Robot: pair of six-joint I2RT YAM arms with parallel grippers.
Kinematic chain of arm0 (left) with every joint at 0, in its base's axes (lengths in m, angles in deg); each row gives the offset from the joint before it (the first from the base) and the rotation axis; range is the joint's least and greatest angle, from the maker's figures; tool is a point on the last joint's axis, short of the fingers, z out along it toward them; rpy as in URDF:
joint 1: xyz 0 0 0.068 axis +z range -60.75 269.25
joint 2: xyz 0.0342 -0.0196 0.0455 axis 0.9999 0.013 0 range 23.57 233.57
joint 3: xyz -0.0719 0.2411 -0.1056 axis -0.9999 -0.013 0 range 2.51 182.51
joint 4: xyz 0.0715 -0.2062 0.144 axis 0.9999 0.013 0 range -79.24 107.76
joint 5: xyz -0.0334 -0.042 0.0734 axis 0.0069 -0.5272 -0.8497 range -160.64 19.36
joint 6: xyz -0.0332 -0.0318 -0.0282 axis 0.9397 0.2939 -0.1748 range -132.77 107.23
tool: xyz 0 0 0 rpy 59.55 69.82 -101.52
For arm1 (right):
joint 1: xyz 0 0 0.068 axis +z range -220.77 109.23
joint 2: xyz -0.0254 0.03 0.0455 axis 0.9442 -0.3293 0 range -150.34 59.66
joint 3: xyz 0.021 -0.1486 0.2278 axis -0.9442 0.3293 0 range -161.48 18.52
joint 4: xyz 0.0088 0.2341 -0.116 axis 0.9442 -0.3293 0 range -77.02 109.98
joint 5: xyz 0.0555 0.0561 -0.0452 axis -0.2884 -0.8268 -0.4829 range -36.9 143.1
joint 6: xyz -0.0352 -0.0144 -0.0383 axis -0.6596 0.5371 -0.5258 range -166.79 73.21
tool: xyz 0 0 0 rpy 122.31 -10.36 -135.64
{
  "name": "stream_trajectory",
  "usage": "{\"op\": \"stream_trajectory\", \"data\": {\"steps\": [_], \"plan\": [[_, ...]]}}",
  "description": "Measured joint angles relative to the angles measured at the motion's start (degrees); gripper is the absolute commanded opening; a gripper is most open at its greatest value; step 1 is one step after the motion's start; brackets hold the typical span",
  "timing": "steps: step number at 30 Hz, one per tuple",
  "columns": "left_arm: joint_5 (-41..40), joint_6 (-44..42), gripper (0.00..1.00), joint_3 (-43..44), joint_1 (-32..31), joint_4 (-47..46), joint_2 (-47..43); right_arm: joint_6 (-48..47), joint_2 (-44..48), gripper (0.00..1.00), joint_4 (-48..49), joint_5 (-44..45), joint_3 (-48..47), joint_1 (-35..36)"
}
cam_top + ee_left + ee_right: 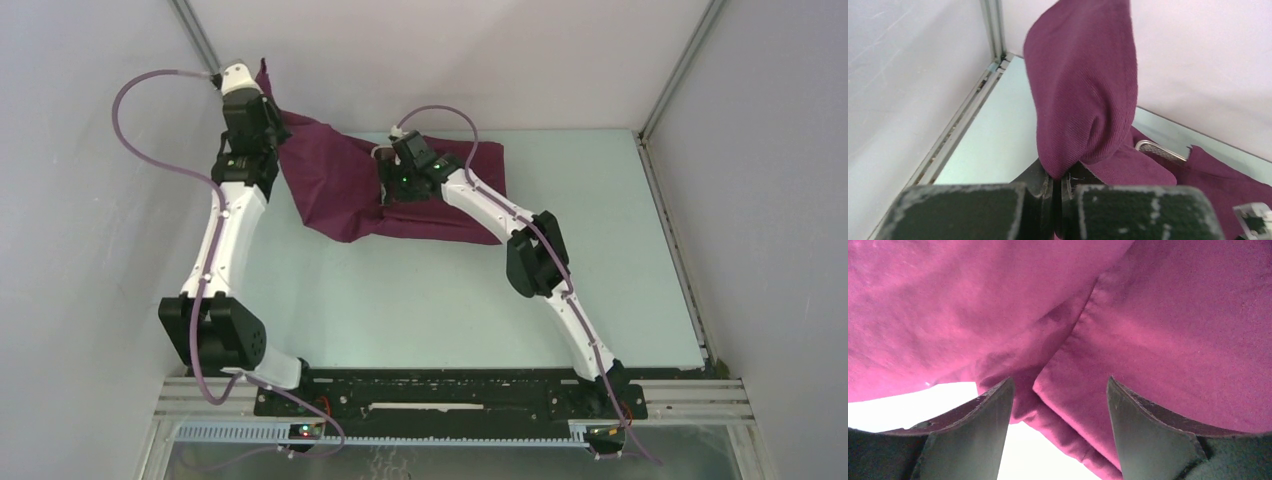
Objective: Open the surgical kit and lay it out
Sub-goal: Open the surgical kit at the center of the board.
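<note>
Holding up one corner of the cloth (1083, 90), pinched tight in the left tool (1058, 181), pressed together on it. Hanging down from that tool in a long fold, then lying lower and to its right on the worktop (420, 300). Just past the fold, to the right of the left tool, showing one bare edge of the wire tray (1160, 151), with the rest of it covered. No scissors or forceps to see anywhere.

Hovering low over the folded middle of the cloth with the right tool (1058, 405), fingers spread. Directly ahead of them a seam and a thick fold, nothing clamped.

As a judgement, several dangers from here:

- Dragging the tray along when pulling further with the left tool, if some cloth also lies under it, and so tipping out the small things inside.
- Catching two layers together when closing the right tool at this place, and so opening nothing.
- Losing the corner from the left tool, if gripped too near the hem.
- Pressing on the hidden tray by going too low with the right tool.
</note>
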Motion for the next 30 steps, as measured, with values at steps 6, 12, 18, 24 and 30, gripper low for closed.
{"op": "stream_trajectory", "data": {"steps": [6,12,18,24,30], "plan": [[-0.39,-0.17,0.0,1.99,4.02,1.86,2.25,0.11,-1.27,0.76,0.98,0.83,0.0,-0.02],[-0.15,-0.5,0.0,4.44,8.17,3.13,4.48,-0.04,-2.43,0.75,1.4,1.36,-0.42,0.26],[0.2,0.11,0.0,4.9,11.96,3.06,7.43,-1.95,-4.87,0.72,1.42,2.36,-2.99,1.64],[0.22,0.61,0.0,5.22,13.4,2.51,11.06,-5.97,-4.94,0.71,1.36,4.59,-2.99,4.11],[0.31,0.83,0.0,5.22,13.44,2.32,11.65,-10.29,-4.94,0.63,0.07,9.03,-2.99,7.17]]}}
